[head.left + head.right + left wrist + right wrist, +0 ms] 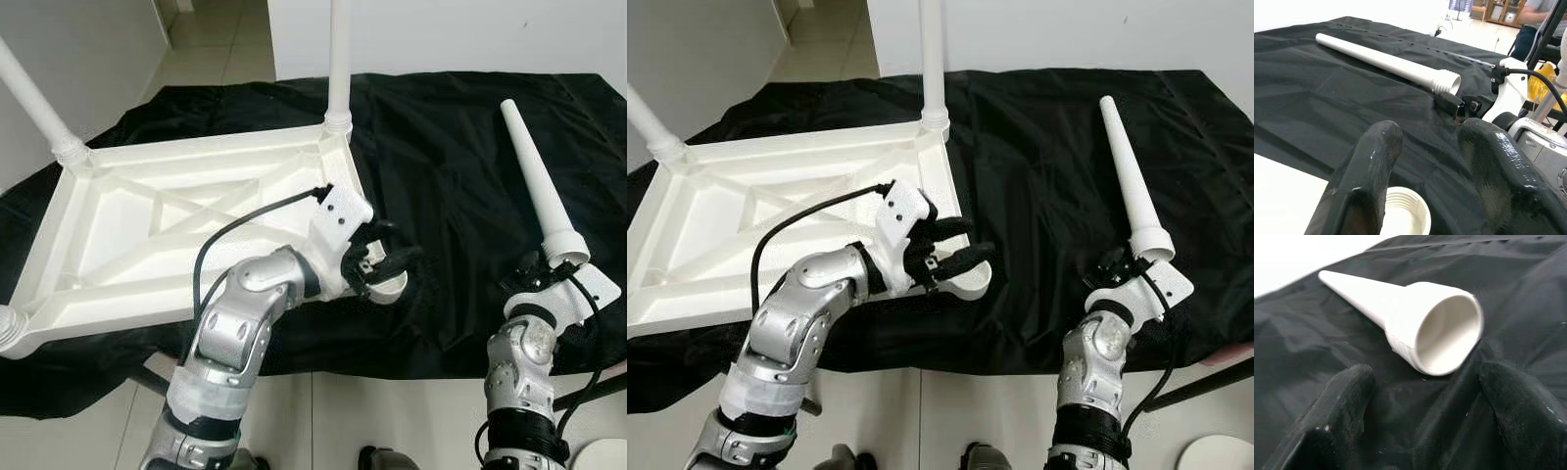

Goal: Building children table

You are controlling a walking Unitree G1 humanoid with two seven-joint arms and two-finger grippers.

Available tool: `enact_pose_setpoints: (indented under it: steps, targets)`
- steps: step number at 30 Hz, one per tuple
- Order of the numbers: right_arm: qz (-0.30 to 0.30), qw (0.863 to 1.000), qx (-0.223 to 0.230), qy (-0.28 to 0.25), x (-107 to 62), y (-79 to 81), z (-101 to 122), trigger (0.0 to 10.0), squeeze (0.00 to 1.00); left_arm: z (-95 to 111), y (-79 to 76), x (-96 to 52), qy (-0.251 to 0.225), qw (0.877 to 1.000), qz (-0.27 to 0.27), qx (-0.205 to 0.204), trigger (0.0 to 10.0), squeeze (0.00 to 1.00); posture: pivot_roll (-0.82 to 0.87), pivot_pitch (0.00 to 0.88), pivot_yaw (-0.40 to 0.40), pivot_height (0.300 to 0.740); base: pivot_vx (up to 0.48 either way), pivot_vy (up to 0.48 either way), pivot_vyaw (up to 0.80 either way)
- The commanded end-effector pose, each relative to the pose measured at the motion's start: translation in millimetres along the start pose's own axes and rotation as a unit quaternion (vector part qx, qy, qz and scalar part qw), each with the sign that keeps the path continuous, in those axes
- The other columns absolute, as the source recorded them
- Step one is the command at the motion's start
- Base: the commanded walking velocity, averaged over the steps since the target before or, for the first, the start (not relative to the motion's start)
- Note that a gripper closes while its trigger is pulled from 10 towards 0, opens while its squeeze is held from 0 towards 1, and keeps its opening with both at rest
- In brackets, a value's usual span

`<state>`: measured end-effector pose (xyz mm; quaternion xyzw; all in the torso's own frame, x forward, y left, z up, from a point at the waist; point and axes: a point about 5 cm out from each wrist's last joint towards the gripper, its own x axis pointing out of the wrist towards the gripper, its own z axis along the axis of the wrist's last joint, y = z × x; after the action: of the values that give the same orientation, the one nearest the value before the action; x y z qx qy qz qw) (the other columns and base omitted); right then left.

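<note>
White table leg (537, 181) on black cloth (441, 147); right gripper (1420, 396) spread at its near end (left gripper (955, 250) also spread).

Cloth (451, 147): plain black, no pattern. On it, tabletop (186, 235) white, its upright legs (339, 59) white. Loose leg (537, 181) on cloth white. Arms (240, 318) silver; gripper fingers (1364, 181) glossy black. Floor (392, 411) beside cloth pale tile.

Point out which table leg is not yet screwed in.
The loose leg lying on the black cloth by the right gripper; the others stand upright in the tabletop's corners.
</note>
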<state>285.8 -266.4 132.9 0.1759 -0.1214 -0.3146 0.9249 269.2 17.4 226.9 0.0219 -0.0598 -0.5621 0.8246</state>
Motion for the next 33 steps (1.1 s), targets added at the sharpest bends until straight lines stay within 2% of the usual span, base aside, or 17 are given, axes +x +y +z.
enact_pose_setpoints:
  steps: [1,6,14,22,28,29,33]
  targets:
    - [0.036,0.999,0.022,0.020,0.4,8.4,-5.7,10.0,0.00,-1.4,13.0,-1.7,0.010,0.994,0.112,0.000,10.0,0.00,-0.08,0.170,0.083,0.740,0.000,0.000,0.00]
    - [0.075,0.997,0.031,0.016,7.8,14.9,0.3,10.0,0.00,0.0,14.0,-2.1,0.009,0.993,0.116,0.001,10.0,0.00,-0.08,0.169,0.081,0.740,0.000,0.000,0.00]
    - [0.099,0.995,0.030,0.007,15.6,17.5,6.6,10.0,0.00,1.7,14.5,-2.3,0.007,0.993,0.119,0.004,10.0,0.00,-0.07,0.166,0.079,0.740,0.000,0.000,0.00]
    - [0.169,0.985,0.039,0.016,21.4,30.7,11.7,10.0,0.00,2.8,16.3,-3.0,0.006,0.992,0.125,0.004,10.0,0.00,-0.07,0.167,0.083,0.740,0.000,0.000,0.00]
    - [0.182,0.982,0.041,0.023,23.5,32.9,11.9,10.0,0.00,3.4,16.4,-2.9,0.006,0.992,0.125,0.006,10.0,0.00,-0.07,0.167,0.084,0.740,0.000,0.000,0.00]
    - [0.187,0.981,0.043,0.029,25.7,33.8,12.1,0.0,0.00,3.7,16.6,-2.5,0.007,0.992,0.125,0.007,10.0,0.00,-0.07,0.165,0.086,0.740,0.000,0.000,0.00]
    - [0.190,0.980,0.053,0.039,28.2,36.1,12.1,0.0,0.00,4.2,16.6,-1.9,0.007,0.992,0.124,0.009,10.0,0.00,-0.07,0.165,0.088,0.740,0.000,0.000,0.00]
